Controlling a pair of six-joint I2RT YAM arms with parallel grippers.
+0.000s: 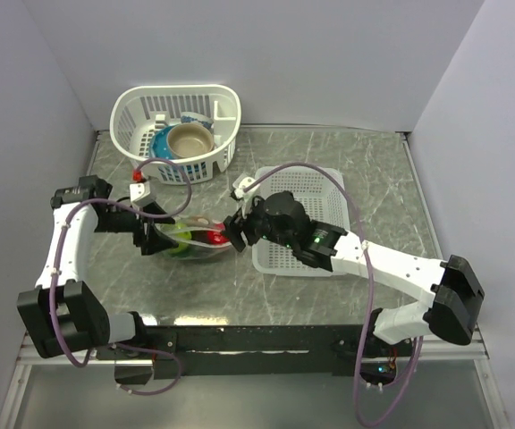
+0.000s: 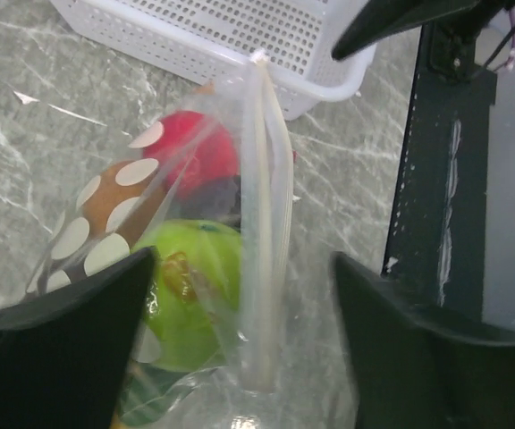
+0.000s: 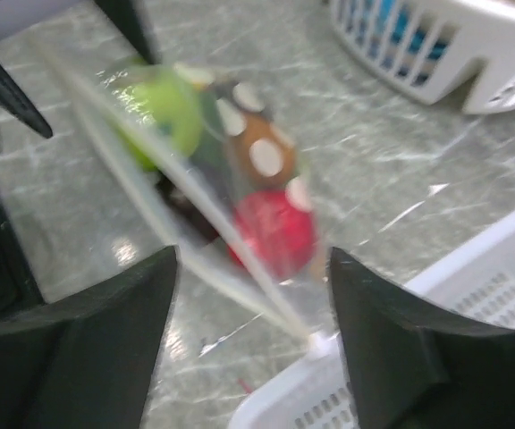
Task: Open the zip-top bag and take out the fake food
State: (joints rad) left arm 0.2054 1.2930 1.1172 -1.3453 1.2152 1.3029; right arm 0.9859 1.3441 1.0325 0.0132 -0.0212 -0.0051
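The zip-top bag [image 1: 195,243], clear with white dots, lies on the table between my two grippers. Through it the fake food shows as a lime-green piece [image 2: 195,295], a red piece [image 2: 195,152] and a brown piece [image 2: 114,201]. Its pale zip strip [image 2: 265,223] stands upright on top. My left gripper [image 2: 244,268] is open, one jaw either side of the strip and neither touching it. Over the bag's other end, beside the tray, my right gripper [image 3: 253,259] is also open. There the red piece [image 3: 271,228] and the strip's corner [image 3: 316,340] lie between its jaws.
A white mesh tray [image 1: 302,219] lies just right of the bag, its near rim a little way from the bag's corner. A white slotted basket [image 1: 177,130] at the back left holds a blue bowl and a tan cup. The table's black front edge [image 2: 441,179] runs some way in front of the bag.
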